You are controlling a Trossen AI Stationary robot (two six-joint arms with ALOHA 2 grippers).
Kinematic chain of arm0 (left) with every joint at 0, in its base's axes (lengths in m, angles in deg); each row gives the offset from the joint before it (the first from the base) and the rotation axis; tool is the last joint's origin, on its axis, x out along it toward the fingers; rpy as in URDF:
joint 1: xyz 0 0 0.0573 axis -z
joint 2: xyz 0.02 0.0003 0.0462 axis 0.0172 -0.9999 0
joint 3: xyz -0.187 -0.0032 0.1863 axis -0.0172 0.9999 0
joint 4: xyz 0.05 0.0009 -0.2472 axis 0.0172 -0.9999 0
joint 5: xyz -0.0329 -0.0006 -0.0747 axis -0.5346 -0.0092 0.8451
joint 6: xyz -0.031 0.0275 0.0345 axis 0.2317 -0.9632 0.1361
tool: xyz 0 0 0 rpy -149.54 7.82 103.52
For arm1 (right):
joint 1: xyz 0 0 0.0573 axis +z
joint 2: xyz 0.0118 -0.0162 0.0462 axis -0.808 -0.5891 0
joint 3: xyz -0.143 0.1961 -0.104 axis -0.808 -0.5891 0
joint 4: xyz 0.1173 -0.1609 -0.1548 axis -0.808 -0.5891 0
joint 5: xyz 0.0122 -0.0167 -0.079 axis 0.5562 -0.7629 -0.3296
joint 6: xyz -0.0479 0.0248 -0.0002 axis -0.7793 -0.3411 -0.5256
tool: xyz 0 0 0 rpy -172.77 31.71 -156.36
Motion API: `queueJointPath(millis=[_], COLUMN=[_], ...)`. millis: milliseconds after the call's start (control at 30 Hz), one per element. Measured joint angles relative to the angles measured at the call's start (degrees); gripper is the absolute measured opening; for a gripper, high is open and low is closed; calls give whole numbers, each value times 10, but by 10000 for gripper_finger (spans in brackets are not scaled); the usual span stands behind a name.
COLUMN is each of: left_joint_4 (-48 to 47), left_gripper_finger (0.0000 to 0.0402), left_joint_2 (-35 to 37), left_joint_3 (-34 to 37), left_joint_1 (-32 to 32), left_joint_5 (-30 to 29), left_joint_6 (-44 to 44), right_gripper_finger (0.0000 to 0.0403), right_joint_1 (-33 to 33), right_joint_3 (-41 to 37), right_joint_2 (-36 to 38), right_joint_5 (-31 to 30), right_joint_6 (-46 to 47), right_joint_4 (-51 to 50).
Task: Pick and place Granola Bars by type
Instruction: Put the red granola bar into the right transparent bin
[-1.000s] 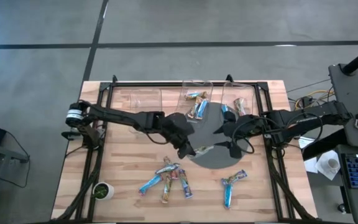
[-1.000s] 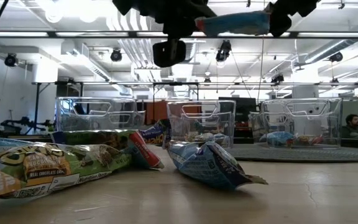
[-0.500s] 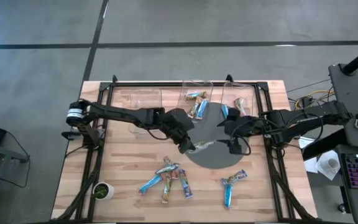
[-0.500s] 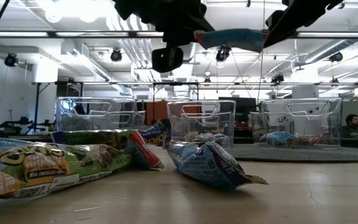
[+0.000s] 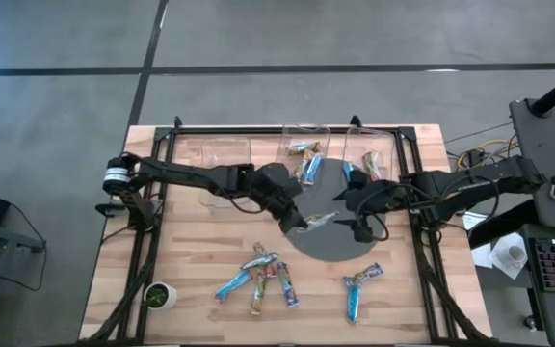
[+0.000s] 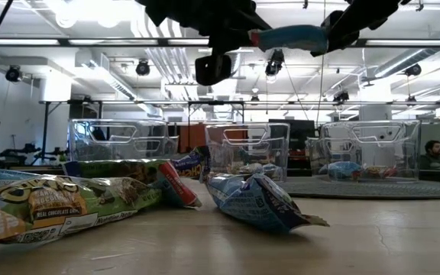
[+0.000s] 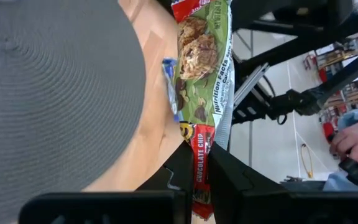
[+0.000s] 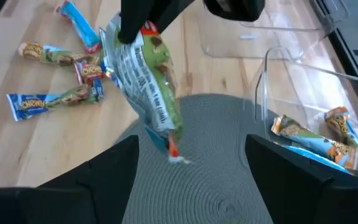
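Observation:
A green granola bar with a red end (image 5: 322, 220) hangs in the air over the round grey mat (image 5: 335, 249), with my left gripper (image 5: 303, 225) shut on it. Its free end points at my right gripper (image 5: 356, 216). That gripper is open, its two fingers (image 8: 114, 163) standing wide on either side of the bar's free end (image 8: 166, 146) without touching it. Several more bars (image 5: 258, 275) lie on the wood near the front edge. Two others (image 5: 359, 284) lie to their right. My left gripper pinches the bar's red end (image 7: 201, 163) between its two fingers. The fingers come from the table's left, slanting down, and lie along the bar. The bar sticks out past the fingertips toward my right gripper, tilted, and is lifted clear of the mat.
Three clear bins stand along the far edge: the left one (image 5: 227, 152) holds nothing, while the middle one (image 5: 306, 146) and the right one (image 5: 369, 159) hold bars. A small green-and-white cup (image 5: 159, 295) sits at the front left corner. Black frame rails run along both table sides.
My left gripper has carried the bar a little toward the table's far edge and its right side, still clear of the mat. The bar's free end has stayed close to my right gripper.

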Motion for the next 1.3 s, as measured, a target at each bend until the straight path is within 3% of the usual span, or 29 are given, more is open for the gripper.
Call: queueJointPath(millis=[633,933,1067,1300], left_joint_4=[28,6,38,51], left_gripper_finger=[15,15,15,15], left_joint_2=[-7,-20,-26,-26], left_joint_3=[0,0,1,-1], left_joint_1=[0,0,0,0], left_joint_5=[-18,-24,-26,-25], left_joint_6=[18,18,22,18], right_gripper_finger=[258,214,194,183], right_joint_1=[0,0,0,0], right_joint_3=[-1,-1,-1,-5], right_joint_2=[-37,-37,-43,-46], right_joint_5=[14,14,15,17], right_joint_6=[9,29,39,51], right_joint_4=[51,61,56,49])
